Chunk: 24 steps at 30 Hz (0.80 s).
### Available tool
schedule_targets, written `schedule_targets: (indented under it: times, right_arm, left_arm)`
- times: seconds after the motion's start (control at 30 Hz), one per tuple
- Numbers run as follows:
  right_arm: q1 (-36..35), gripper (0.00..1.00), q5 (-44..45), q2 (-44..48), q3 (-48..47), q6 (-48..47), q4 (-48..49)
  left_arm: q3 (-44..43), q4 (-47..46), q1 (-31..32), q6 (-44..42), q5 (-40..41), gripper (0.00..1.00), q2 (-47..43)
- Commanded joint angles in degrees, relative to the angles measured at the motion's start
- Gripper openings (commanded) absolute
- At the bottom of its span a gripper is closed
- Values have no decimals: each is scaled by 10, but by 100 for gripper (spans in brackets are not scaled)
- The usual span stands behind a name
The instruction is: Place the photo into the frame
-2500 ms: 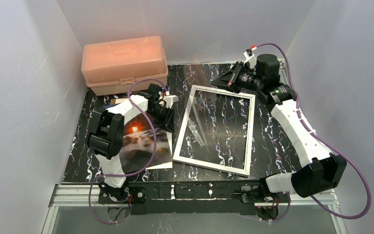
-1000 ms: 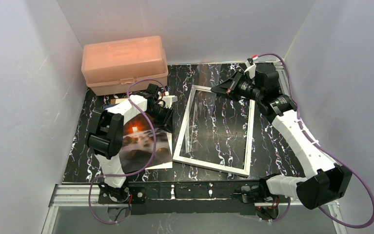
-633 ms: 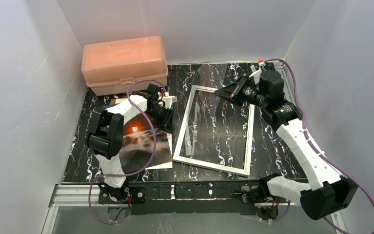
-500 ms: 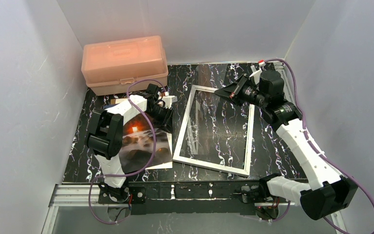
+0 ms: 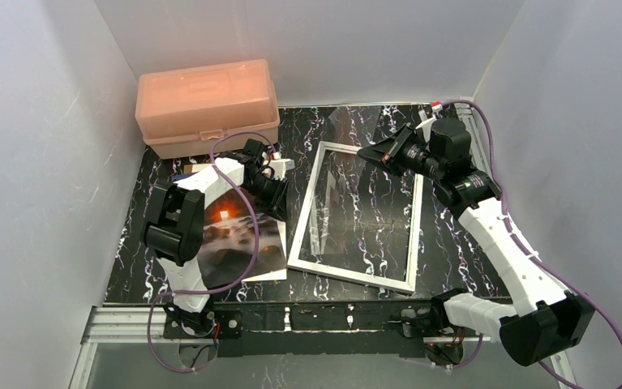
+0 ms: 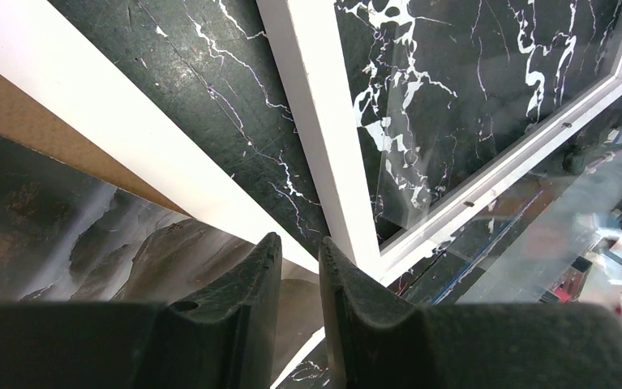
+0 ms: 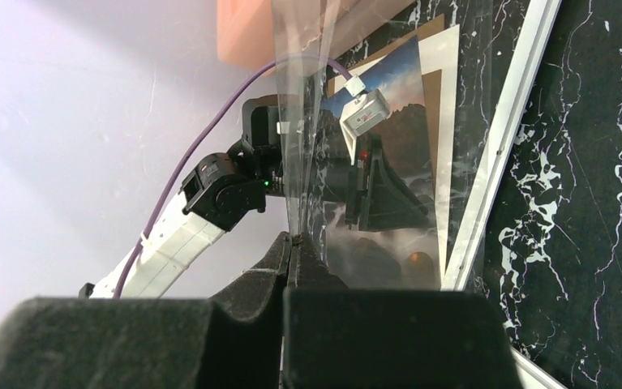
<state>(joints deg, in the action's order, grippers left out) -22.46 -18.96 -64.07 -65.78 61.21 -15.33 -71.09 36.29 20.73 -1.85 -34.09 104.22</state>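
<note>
Since the right gripper [image 5: 363, 151] turned, the pane [image 7: 299, 138] tilts steeper

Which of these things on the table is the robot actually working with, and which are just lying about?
In the job: the photo; the white frame; the clear pane, pinched by the right end effector.
Just lying about: the salmon-pink box; the brown cardboard board, possibly the frame's backing.

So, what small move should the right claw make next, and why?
Probably swing the clear pane aside, off the frame. The right claw is shut on the pane's edge, and it hangs tilted over the opening where the photo, lying beside the frame, must go.
</note>
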Motion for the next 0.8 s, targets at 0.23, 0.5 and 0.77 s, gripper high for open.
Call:
schedule_targets:
  times: [0.23, 0.5, 0.77]
  right_arm:
    - [-19, 1, 32, 21, 7, 29, 41]
    - [-42, 1, 40, 13, 5, 41, 59]
    - [-56, 1, 59, 14, 2, 46, 60]
  left_arm:
    - [-7, 18, -4, -5, -7, 22, -33]
    - [5, 15, -5, -11, -5, 22, -36]
    - [5, 15, -6, -11, -3, 22, -36]
